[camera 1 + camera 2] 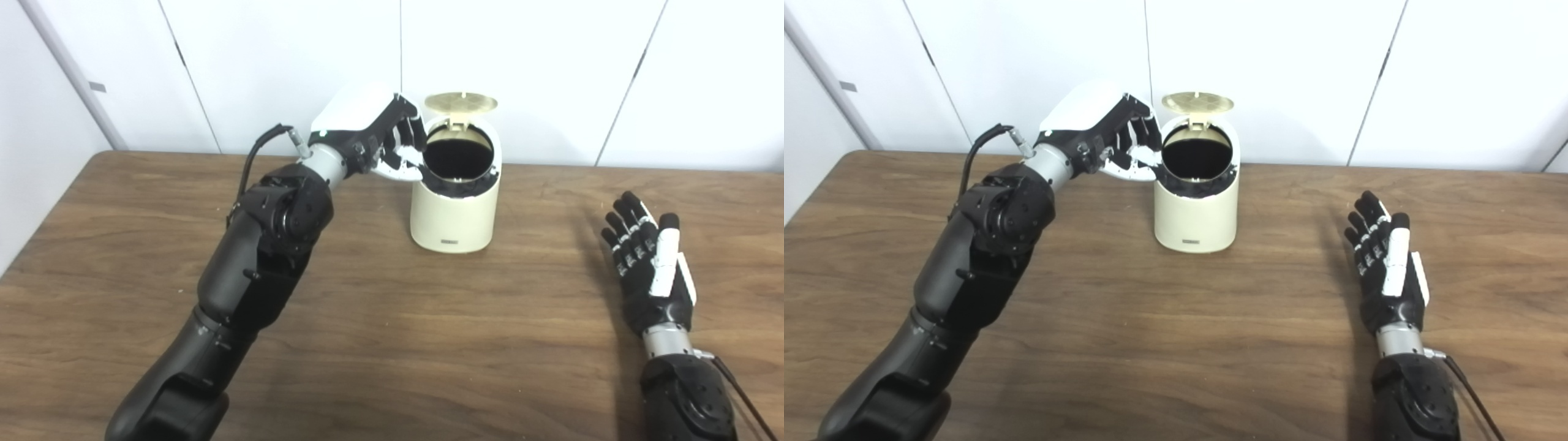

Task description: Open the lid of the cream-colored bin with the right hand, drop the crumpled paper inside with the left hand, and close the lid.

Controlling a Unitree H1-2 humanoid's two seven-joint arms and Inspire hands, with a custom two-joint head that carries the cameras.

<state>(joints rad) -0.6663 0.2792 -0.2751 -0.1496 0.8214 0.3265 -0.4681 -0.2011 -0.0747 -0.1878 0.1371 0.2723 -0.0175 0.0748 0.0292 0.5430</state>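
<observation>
bin [454, 208] upper centre of frame, lid [460, 102] up | my left hand [383, 138] at its left rim, fingers curled, paper unseen, hold unclear | my right hand [649, 263] lower right, spread, well apart

bin [454, 208] mid-table [392, 343], left hand [380, 138] at its left rim, right hand [649, 269] well right

Wooden table [429, 343] before white wall panels [294, 61]

Cream bin [454, 214] upright mid-table, gold lid [460, 102] flipped up at rear, dark opening exposed; crumpled paper not discernible.
</observation>
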